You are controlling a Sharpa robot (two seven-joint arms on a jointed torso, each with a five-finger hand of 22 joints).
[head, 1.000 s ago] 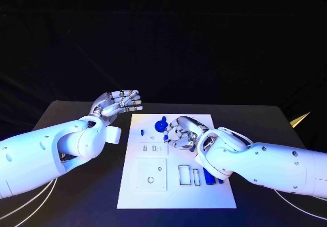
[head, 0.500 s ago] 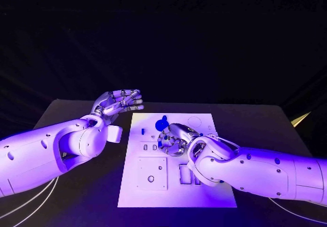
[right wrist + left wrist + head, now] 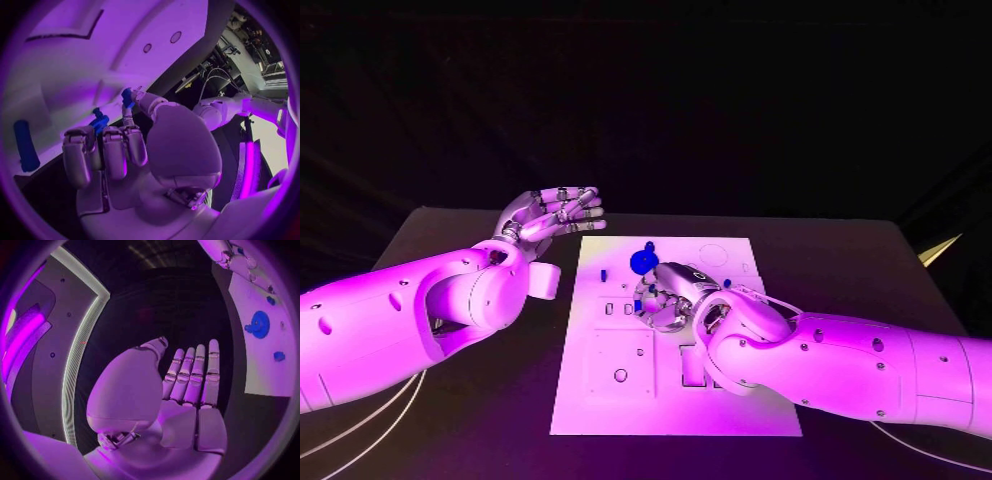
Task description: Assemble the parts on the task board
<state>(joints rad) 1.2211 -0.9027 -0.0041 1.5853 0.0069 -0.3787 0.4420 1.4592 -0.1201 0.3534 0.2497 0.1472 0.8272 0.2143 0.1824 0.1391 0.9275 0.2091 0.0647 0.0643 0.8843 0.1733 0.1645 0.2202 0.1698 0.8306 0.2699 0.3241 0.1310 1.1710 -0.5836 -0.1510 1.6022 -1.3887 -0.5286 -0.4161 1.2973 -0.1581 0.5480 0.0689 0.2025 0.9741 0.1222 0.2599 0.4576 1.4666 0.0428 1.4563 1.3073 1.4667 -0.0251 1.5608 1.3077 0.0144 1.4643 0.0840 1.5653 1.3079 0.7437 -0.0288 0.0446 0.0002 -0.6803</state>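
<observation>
Head view: one white task board [image 3: 668, 395] lies in the middle of the black table [image 3: 444, 250]. Two hands show. The left hand [image 3: 548, 215] hangs above the table just off the board's far left corner, palm up, fingers loosely apart, holding nothing. The right hand [image 3: 672, 295] is curled above the middle of the board. One round blue part [image 3: 643, 262] stands just beyond it, and one small blue peg [image 3: 604, 272] stands to that part's left. A sliver of blue shows at the right hand's fingertips, but what it is cannot be made out. The right forearm hides the board's near right area.

Left wrist view: the left hand [image 3: 181, 390] is flat, fingers straight and side by side, empty. On the board [image 3: 262, 370] beside it, three blue pieces can be counted, the round blue part [image 3: 258, 323] largest.

Right wrist view: the right hand [image 3: 125, 145] holds its fingers bent above the board [image 3: 69, 85]. Its thumb and a fingertip pinch a small blue part [image 3: 127, 96]. A second blue piece [image 3: 99, 121] sits by the curled fingers, partly hidden. One long blue bar [image 3: 25, 145] lies apart near the rim.
</observation>
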